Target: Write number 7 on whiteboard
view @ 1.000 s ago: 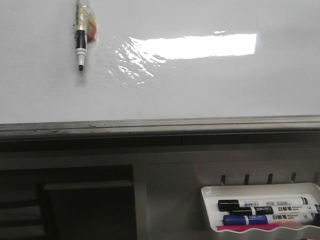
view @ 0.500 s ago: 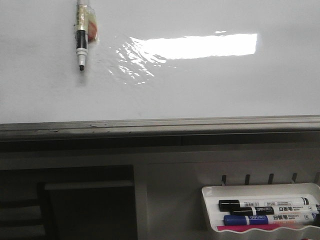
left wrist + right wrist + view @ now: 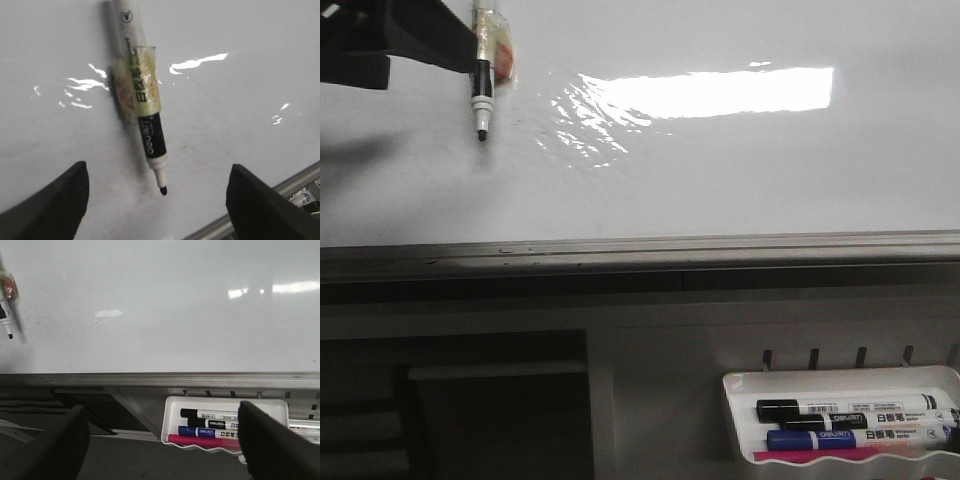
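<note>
Since no stroke of the number 7 shows anywhere on the whiteboard (image 3: 720, 170), the step in hand looks like fetching the taped marker pen (image 3: 481, 85) that sits against the board near its upper left in the front view, uncapped, tip pointing down. To do this well, I judge the left claw (image 3: 157, 207) should centre its fingers on the black-and-white barrel below the yellowish tape (image 3: 139, 82), close squarely across it so the pen does not twist, then pull off along the board's face without dragging the tip, which would leave a stray mark. How firmly the tape grips cannot be told, so a slow peel seems safer.

In the left wrist view the left claw is spread wide, fingers apart on either side of the pen's tip, touching nothing. In the front view the left arm (image 3: 390, 35) enters as a dark shape at the upper left corner, just beside the pen. The right claw (image 3: 160, 450) is likewise released, hanging low before the board's grey edge (image 3: 160, 379), above the white tray (image 3: 172, 402) holding spare markers (image 3: 210, 422)
</note>
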Motion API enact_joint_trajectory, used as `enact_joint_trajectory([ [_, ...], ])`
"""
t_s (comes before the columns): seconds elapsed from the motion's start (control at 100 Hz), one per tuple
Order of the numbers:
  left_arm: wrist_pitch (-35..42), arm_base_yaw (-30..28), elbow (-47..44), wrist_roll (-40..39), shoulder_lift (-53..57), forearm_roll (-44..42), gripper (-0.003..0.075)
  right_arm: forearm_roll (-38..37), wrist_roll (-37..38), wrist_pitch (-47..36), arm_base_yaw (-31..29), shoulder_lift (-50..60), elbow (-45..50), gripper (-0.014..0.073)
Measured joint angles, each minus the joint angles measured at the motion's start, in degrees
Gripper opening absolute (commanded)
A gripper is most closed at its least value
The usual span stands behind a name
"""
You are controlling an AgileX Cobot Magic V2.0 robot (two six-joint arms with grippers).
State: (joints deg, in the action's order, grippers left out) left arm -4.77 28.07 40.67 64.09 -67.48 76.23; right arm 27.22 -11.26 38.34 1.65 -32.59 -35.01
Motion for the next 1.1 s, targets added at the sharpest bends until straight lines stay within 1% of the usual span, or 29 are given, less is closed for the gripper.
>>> enact_joint_trajectory([
  [0.15, 2.9, 0.8, 3.0, 0.1, -4.5, 0.0, 0.0512, 0.0, 0.0, 0.0, 0.0, 0.0, 0.0, 0.0543],
  [0.38, 4.8, 0.8, 6.2, 0.1, -9.2, 0.0, 0.0501, 0.0, 0.0, 0.0, 0.0, 0.0, 0.0, 0.0543],
  [0.43, 4.8, 0.8, 6.2, 0.1, -9.8, 0.0, 0.0473, 0.0, 0.0, 0.0, 0.0, 0.0, 0.0, 0.0543],
  [0.6, 5.8, 0.8, 6.6, 0.1, -10.9, -1.4, 0.0337, 0.0, 0.0, 0.0, 0.0, 0.0, 0.0, 0.0543],
  [0.73, 6.6, 0.8, 6.7, 0.1, -11.1, -2.1, 0.0273, 0.1, 0.0, 0.0, 0.0, 0.0, 0.0, 0.0543],
  [0.8, 6.9, 0.8, 6.7, 0.1, -11.2, -3.0, 0.0223, 0.1, 0.0, 0.0, 0.0, 0.0, 0.0, 0.0543],
  [0.87, 7.1, 0.8, 6.7, 0.1, -11.3, -3.5, 0.0143, 0.1, 0.0, 0.0, 0.0, 0.0, 0.0, 0.0543],
  [0.92, 7.1, 0.8, 6.7, 0.1, -11.4, -3.6, 0.0072, 0.1, 0.0, 0.0, 0.0, 0.0, 0.0, 0.0543],
  [0.97, 6.9, 0.8, 6.7, 0.1, -11.4, -3.9, -0.0017, 0.1, 0.0, 0.0, 0.0, 0.0, 0.0, 0.0543],
  [1.1, 5.7, 0.8, 6.7, 0.2, -10.8, -5.6, -0.002, 0.1, -0.1, 0.0, 0.0, 0.0, 0.0, 0.0543],
])
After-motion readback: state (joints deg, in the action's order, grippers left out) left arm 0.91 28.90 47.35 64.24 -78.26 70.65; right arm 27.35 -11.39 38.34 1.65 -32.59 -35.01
